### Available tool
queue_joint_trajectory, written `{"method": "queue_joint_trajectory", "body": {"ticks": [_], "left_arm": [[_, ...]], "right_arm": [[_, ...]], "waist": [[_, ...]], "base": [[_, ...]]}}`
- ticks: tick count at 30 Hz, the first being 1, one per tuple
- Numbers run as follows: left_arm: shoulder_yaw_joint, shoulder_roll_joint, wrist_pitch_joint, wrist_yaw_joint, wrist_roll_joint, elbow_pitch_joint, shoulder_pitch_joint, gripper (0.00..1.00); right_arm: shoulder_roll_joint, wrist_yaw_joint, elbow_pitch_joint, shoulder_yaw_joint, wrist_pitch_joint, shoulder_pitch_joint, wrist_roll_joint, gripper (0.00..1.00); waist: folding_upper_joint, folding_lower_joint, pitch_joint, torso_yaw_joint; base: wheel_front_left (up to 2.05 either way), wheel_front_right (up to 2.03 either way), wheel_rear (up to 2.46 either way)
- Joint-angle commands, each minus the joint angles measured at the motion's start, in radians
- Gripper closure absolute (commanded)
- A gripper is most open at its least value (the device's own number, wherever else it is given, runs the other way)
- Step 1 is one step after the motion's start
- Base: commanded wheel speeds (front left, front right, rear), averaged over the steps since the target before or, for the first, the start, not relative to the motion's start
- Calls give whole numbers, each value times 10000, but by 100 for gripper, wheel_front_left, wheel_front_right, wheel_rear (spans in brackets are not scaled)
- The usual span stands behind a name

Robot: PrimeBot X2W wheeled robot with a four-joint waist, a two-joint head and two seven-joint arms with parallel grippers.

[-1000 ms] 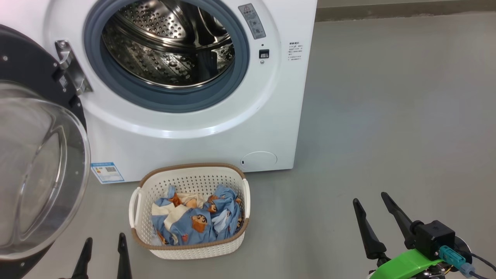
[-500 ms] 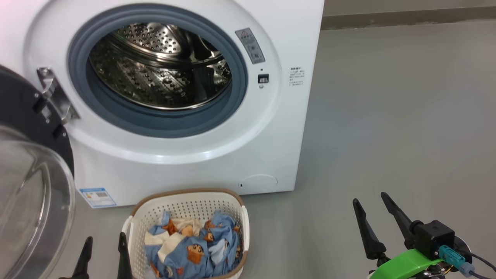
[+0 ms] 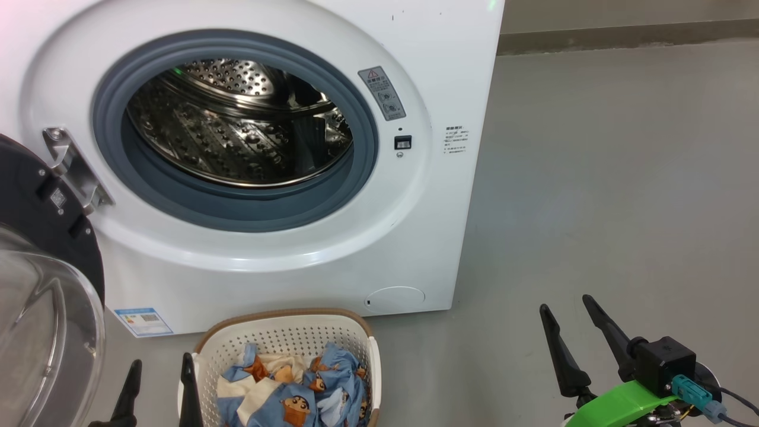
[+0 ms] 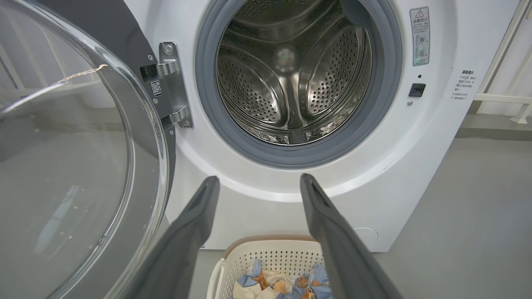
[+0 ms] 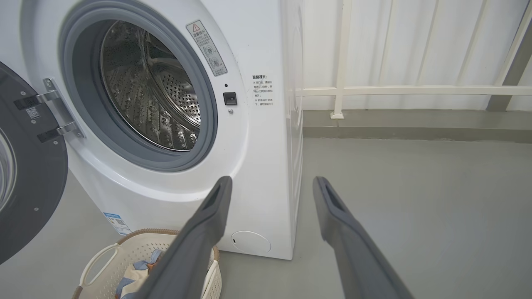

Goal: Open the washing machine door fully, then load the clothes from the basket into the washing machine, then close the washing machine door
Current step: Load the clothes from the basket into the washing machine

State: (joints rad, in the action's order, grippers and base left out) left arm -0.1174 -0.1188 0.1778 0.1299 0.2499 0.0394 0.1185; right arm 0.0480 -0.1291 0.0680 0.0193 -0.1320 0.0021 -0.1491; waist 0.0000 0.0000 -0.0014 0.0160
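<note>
Washing machine door (image 3: pixel 35 237) stands wide open at left, glass bowl just left of L gripper (image 3: pixel 162 359). Bare floor (image 3: pixel 593 207) right of washing machine (image 3: pixel 284 261), around R gripper (image 3: pixel 565 303). Basket (image 3: pixel 284 323) on floor in front of machine, just right of L gripper. Clothes (image 3: pixel 296 397) heaped in basket; drum (image 3: pixel 237 136) bare steel. Both grippers spread wide, holding nothing.

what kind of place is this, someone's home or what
Probably a laundry corner: a big white front-loading washing machine on plain grey floor, a cream perforated plastic basket of blue printed clothes, and white railing behind.
</note>
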Motion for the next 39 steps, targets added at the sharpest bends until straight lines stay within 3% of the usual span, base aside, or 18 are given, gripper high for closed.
{"method": "queue_joint_trajectory", "body": {"ticks": [1, 16, 27, 34, 39], "left_arm": [[311, -164, 103, 123, 94, -171, -409, 0], [226, -173, 180, 211, 171, -14, -527, 0], [113, -102, 420, 137, 230, 288, -1027, 0], [-150, 61, 649, -313, 384, 1529, -2064, 0], [-341, 171, 735, -818, 557, 3435, -3364, 0]], "right_arm": [[22, -16, -234, 271, 17, -212, -81, 0], [22, -16, -295, 270, 37, -265, -84, 0], [22, -16, -500, 317, 73, -568, -23, 0], [22, -16, -735, 358, 115, -941, 53, 0], [22, -16, -976, 402, 112, -1355, 113, 0]], "waist": [[0, 0, 12, 1], [0, 0, 152, 71], [0, 0, 922, 69], [0, 0, 1951, 63], [0, 0, 3019, -68]], "base": [[0, 0, 0], [0, 0, 0], [0, 0, 0], [0, 0, 0], [0, 0, 0]]}}
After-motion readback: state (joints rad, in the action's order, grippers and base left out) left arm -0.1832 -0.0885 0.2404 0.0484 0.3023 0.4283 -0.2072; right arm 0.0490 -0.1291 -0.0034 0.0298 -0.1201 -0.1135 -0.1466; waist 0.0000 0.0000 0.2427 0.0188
